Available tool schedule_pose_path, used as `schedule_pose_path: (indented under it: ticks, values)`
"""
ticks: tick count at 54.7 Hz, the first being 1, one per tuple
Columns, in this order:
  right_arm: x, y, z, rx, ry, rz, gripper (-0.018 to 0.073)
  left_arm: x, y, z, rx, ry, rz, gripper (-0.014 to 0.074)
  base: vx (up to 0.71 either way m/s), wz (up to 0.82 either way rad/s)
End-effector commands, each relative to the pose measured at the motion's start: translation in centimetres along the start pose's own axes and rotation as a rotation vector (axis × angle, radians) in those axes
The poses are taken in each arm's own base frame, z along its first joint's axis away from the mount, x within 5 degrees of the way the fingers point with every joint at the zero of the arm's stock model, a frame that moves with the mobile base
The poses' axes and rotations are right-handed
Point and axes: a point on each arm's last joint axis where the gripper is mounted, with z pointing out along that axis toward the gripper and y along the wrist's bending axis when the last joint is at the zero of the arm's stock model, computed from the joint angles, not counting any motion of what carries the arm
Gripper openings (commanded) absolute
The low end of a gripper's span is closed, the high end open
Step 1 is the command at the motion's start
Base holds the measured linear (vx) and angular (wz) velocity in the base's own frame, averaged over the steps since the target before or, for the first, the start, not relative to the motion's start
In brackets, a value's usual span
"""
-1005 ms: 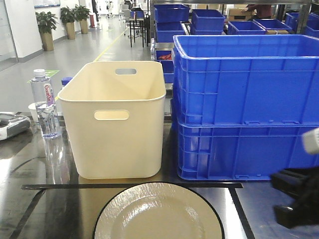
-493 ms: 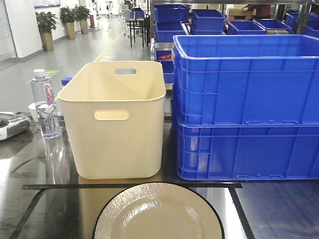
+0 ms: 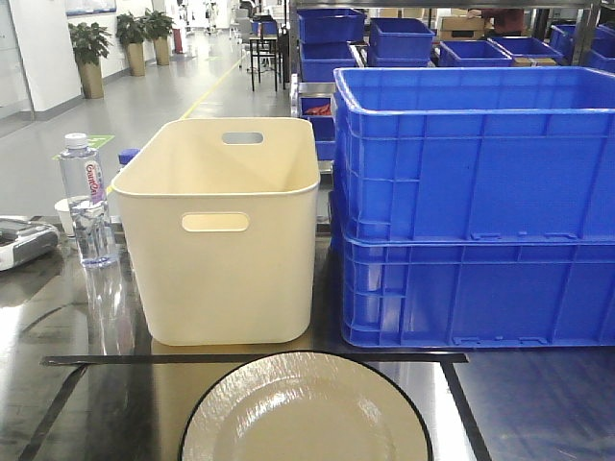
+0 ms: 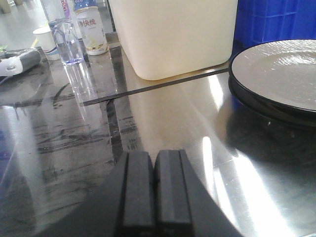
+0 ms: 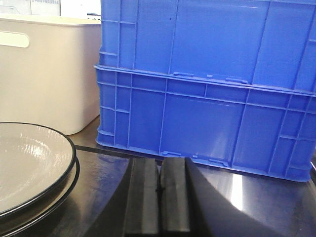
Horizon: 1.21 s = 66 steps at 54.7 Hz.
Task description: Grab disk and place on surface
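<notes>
The disk (image 3: 306, 411) is a cream plate with a black rim, lying on the dark glossy tabletop (image 3: 86, 403) inside the black tape outline (image 3: 250, 358). It shows again at the right of the left wrist view, disk (image 4: 279, 74), and at the left of the right wrist view, disk (image 5: 29, 165), where it seems to rest on a second plate. My left gripper (image 4: 154, 190) is shut and empty, well above the tabletop (image 4: 74, 138), left of the disk. My right gripper (image 5: 159, 197) is shut and empty, right of the disk. Neither gripper shows in the front view.
A cream plastic bin (image 3: 223, 226) stands just behind the tape line, with two stacked blue crates (image 3: 471, 202) to its right. A water bottle (image 3: 86, 202), a small white cup (image 3: 63, 213) and a grey device (image 3: 24, 240) sit at the left.
A dark arm part seen at the front view's right edge one second ago has left the view. The disk, bin and crates have not moved.
</notes>
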Motion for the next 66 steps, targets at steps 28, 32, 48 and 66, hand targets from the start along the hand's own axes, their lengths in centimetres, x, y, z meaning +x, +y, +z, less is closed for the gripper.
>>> schedule_pose_path:
  ticks: [28,32,48,66]
  values:
    - [-1.7,-0.1,-0.1,0.011,-0.108,-0.021,-0.0006,2.8,1.5,2.1,-0.19,-0.245,0.073,-0.0004,0.0,0.0]
    - [-1.7,-0.1,-0.1,0.011,-0.104,-0.021,-0.0006,4.6,1.7,3.5,-0.205,-0.275,0.068,-0.0004,0.0,0.0]
    - [-1.7,-0.1,-0.1,0.011,-0.107,-0.021,-0.0006,8.8,1.7,5.5,-0.197,-0.226,-0.015,-0.0004,0.0,0.0]
    - [-1.7,-0.1,-0.1,0.011,-0.108,-0.021,-0.0006,8.8,1.7,5.5,-0.196,-0.225,-0.027,-0.0004,0.0,0.0]
